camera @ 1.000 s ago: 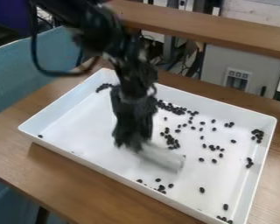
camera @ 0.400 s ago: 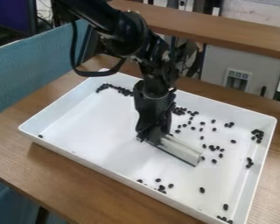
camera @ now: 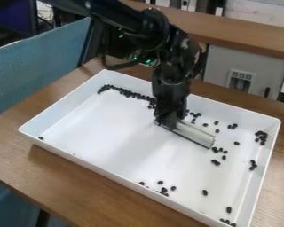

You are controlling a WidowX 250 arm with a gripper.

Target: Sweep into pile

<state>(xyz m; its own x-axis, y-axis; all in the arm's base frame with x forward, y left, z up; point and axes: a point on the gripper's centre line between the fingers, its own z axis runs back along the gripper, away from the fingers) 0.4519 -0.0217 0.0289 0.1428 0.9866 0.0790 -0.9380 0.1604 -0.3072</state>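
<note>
arm (camera: pixel 117 15): black, tubular | joints: rounded | cable (camera: pixel 117 67): black, looped | lights (camera: pixel 148 61): green (tiny ones) | patches (camera: pixel 184 43): pale

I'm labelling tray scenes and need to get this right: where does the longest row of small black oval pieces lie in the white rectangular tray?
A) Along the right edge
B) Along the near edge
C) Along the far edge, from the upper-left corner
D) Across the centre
C: the black pieces run from the tray's upper-left corner along its far side.
</note>
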